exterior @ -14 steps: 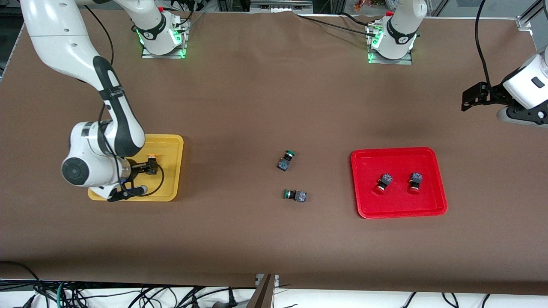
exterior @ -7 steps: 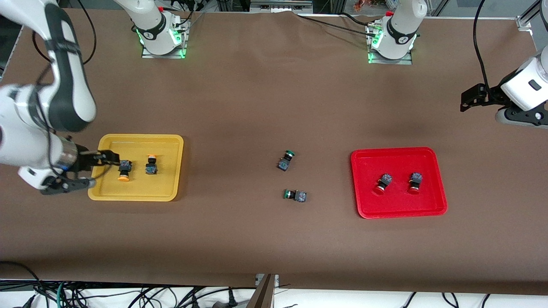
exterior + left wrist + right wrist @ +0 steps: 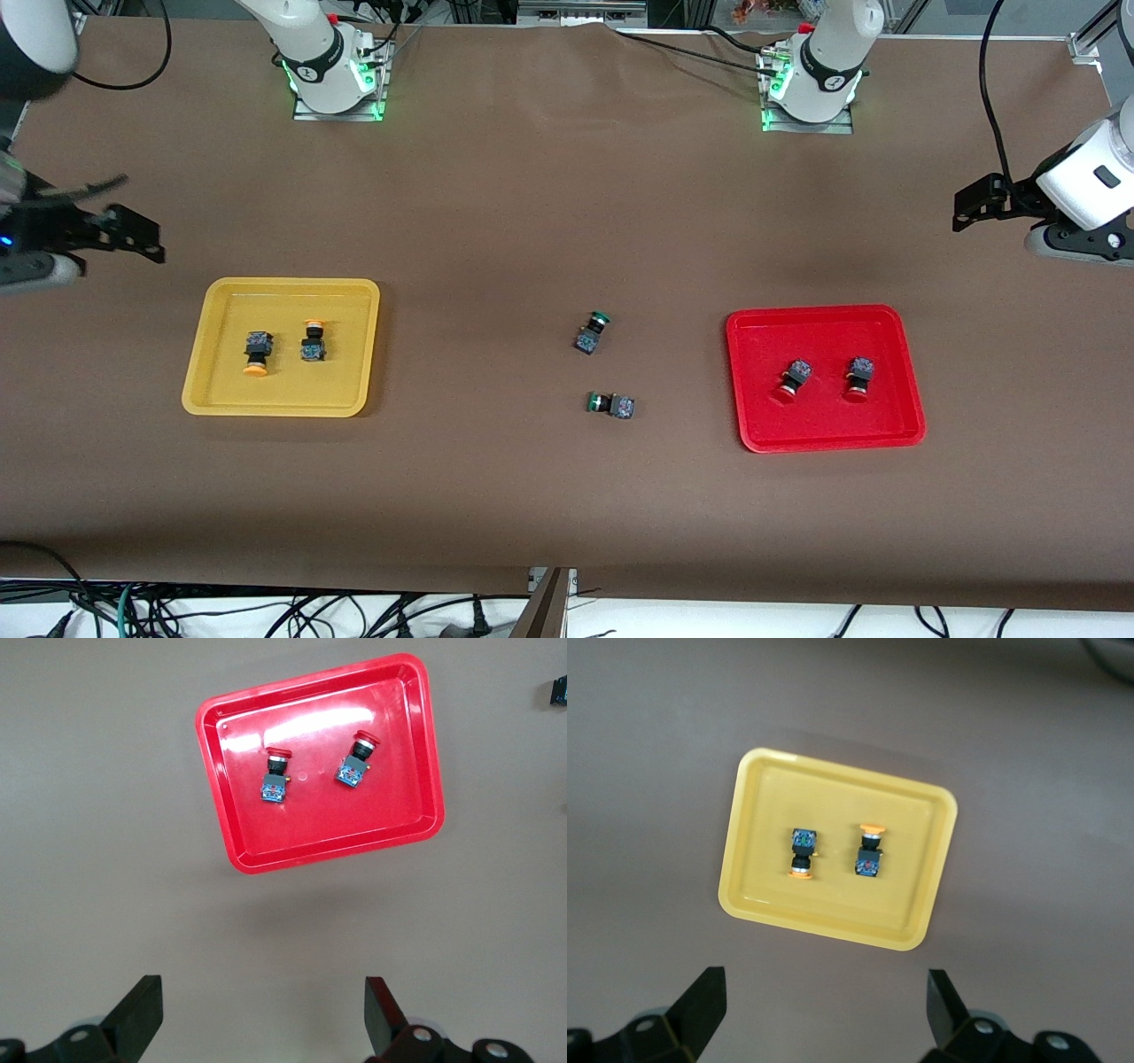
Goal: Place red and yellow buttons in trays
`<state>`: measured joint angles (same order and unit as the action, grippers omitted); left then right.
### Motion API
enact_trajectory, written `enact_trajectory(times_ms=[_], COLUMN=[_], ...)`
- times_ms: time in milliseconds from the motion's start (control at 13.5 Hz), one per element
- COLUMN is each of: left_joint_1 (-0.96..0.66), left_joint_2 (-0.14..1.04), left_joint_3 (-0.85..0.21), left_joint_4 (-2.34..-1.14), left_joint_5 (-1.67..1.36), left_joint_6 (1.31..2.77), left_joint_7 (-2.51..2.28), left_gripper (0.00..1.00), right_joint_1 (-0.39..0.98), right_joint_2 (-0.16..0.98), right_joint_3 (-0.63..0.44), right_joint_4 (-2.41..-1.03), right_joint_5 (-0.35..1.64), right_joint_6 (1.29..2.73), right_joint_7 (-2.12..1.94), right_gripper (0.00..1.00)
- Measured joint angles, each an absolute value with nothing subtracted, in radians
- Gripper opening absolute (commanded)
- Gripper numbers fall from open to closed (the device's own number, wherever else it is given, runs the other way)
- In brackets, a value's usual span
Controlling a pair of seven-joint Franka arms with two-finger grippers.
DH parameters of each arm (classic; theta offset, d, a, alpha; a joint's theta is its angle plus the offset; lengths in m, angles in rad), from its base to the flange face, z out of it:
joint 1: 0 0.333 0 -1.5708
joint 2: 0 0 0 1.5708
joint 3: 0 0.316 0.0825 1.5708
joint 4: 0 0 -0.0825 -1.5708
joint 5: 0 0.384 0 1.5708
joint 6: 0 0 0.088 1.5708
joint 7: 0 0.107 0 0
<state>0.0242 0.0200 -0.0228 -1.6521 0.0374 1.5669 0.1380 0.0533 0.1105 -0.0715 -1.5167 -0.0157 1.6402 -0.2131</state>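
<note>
Since a second ago the right gripper (image 3: 133, 232) has left the yellow tray (image 3: 205, 354), leaving a second yellow-capped button there, and has risen to hang over the table near the edge at the right arm's end, between the tray and the robots' edge. Its fingers stand wide apart and empty, as the right wrist view shows. The left gripper (image 3: 970, 206) waits over the table near the edge at the left arm's end, fingers likewise spread with nothing between them.

Outward from the right gripper, the yellow tray holds two yellow buttons (image 3: 256, 351), lying side by side but apart near its middle. Toward the left arm's end, the red tray (image 3: 904, 416) holds two red buttons (image 3: 792, 378), also apart from each other. Between the trays, on the bare table, lie two green buttons (image 3: 592, 331), one nearer the front camera than the other.

The buttons look small, rigid and light, likely to roll on their round caps; the squarish dark body seems the surest place to pinch. Four of the six buttons are in trays.
</note>
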Motion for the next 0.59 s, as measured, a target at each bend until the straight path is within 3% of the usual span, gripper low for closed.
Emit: enact_trajectory(times_ms=[593], left_joint_1=[0.022], left_joint_2=[0.02], left_joint_3=[-0.022], left_joint_4=[-1.648], left_joint_5=[0.037], left_joint_6=[1.567], left_joint_7=[0.138], left_gripper=[1.0], right_joint_1=[0.053], right_joint_2=[0.087], right_joint_3=[-0.08], right_joint_4=[-1.503], right_joint_5=[-0.019], right_joint_6=[1.524], right_joint_7=[-0.161], right_gripper=[1.0])
